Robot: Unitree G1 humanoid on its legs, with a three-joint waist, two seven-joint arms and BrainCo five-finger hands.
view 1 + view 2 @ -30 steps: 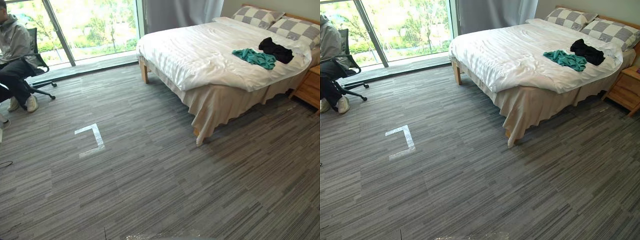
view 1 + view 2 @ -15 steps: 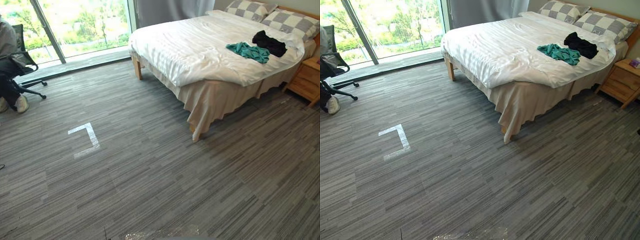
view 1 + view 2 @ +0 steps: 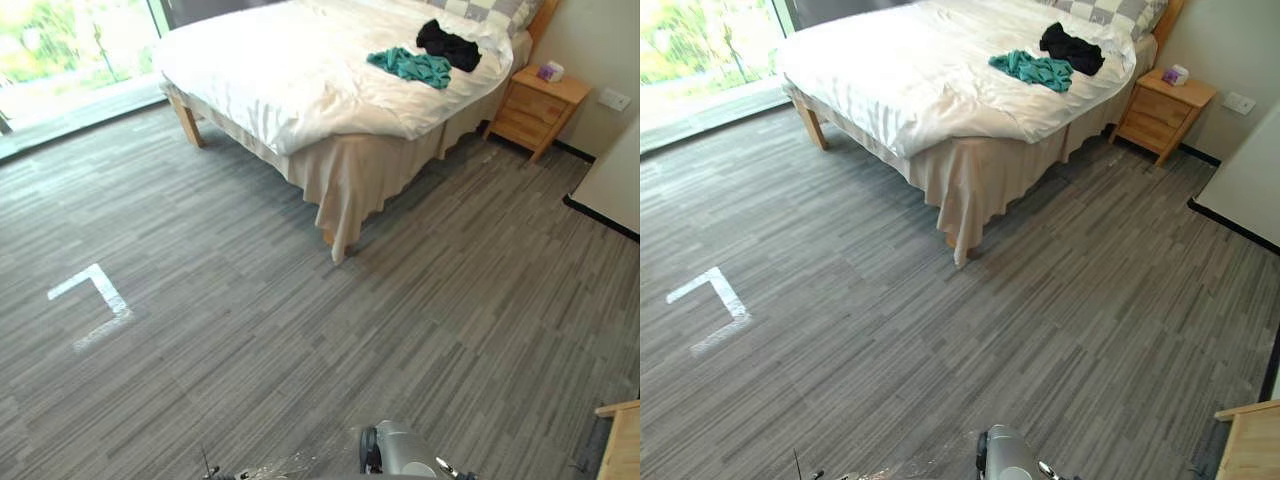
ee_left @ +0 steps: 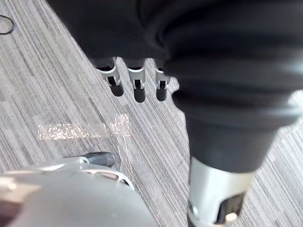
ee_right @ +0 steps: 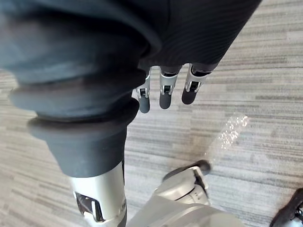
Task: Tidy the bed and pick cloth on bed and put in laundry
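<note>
The camera has swung along the bed (image 3: 280,75), so the teal cloth (image 3: 410,66) and black cloth (image 3: 447,45) lie at the top of the frame, unreached, while the left hand (image 4: 138,90) and right hand (image 5: 165,93) hang with fingers released and empty.

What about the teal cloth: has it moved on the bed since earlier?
No. The teal cloth still lies right beside the black cloth on the bed; only the camera moved.

A wooden nightstand (image 3: 535,108) stands far right, 1 small box (image 3: 550,71) on top. A white tape corner (image 3: 111,293) marks the grey floor (image 3: 450,300), left.
</note>
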